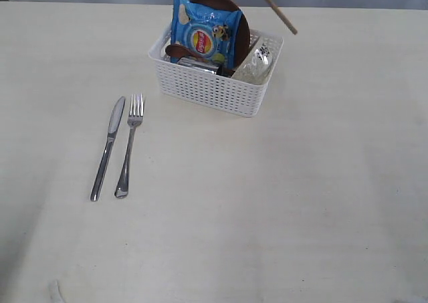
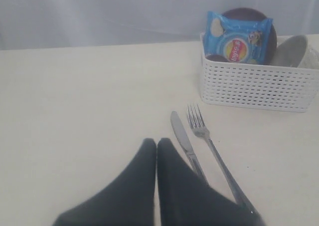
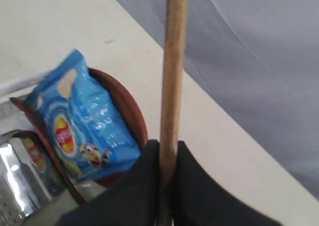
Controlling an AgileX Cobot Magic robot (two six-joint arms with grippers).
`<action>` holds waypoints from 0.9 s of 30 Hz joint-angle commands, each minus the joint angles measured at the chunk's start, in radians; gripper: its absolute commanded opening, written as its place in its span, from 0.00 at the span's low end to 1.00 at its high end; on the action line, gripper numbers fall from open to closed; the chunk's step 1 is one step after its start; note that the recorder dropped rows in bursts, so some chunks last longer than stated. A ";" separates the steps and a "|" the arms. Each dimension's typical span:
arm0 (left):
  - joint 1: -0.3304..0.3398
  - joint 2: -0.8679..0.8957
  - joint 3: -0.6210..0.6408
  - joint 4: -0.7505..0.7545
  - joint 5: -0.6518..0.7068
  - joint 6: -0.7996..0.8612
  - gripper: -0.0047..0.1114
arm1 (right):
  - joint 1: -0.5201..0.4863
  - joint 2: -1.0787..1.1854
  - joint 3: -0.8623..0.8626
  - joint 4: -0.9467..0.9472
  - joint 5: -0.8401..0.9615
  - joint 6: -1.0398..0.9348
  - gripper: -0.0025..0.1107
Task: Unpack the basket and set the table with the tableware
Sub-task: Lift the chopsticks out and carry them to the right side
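The white basket (image 1: pixel 212 89) stands at the back middle of the table (image 1: pixel 267 203). In it a brown plate (image 1: pixel 242 22) stands on edge behind a blue snack packet (image 1: pixel 203 37), with a dark spoon (image 1: pixel 176 51), a steel cup (image 1: pixel 199 65) and a pale bowl (image 1: pixel 258 62). A steel knife (image 1: pixel 108 149) and fork (image 1: pixel 128 146) lie side by side left of the basket. My right gripper (image 3: pixel 168 148) is shut on a wooden chopstick (image 3: pixel 172 61), which hangs slanted above the basket's back right corner (image 1: pixel 275 10). My left gripper (image 2: pixel 156 143) is shut and empty, raised clear of the knife (image 2: pixel 184 141).
The table's far edge (image 1: pixel 334 7) runs just behind the basket, with a grey backdrop beyond it. A small pale object (image 1: pixel 55 291) shows at the front left edge of the table.
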State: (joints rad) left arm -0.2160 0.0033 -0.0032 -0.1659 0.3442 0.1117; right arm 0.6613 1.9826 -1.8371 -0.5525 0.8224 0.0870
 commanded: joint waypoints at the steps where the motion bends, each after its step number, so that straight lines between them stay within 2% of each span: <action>1: -0.006 -0.003 0.003 0.002 -0.002 -0.002 0.04 | -0.055 -0.025 0.001 -0.020 0.129 0.134 0.02; 6: -0.006 -0.003 0.003 0.002 -0.002 -0.002 0.04 | -0.126 -0.026 0.022 -0.020 0.268 0.233 0.02; 10: -0.006 -0.003 0.003 0.000 -0.002 -0.002 0.04 | -0.266 -0.026 0.166 0.009 0.296 0.299 0.02; 12: -0.006 -0.003 0.003 0.000 -0.002 -0.002 0.04 | -0.345 -0.026 0.298 0.055 0.230 0.301 0.02; 16: -0.006 -0.003 0.003 0.000 -0.002 -0.002 0.04 | -0.510 -0.024 0.557 0.082 -0.031 0.347 0.02; 20: -0.006 -0.003 0.003 0.000 -0.002 -0.004 0.04 | -0.641 0.000 0.647 0.084 -0.137 0.343 0.02; 27: -0.006 -0.003 0.003 0.000 -0.002 -0.004 0.04 | -0.658 0.082 0.654 0.212 -0.185 0.249 0.02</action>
State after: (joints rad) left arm -0.2160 0.0033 -0.0032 -0.1659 0.3442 0.1117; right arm -0.0025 2.0458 -1.1848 -0.3860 0.6676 0.3655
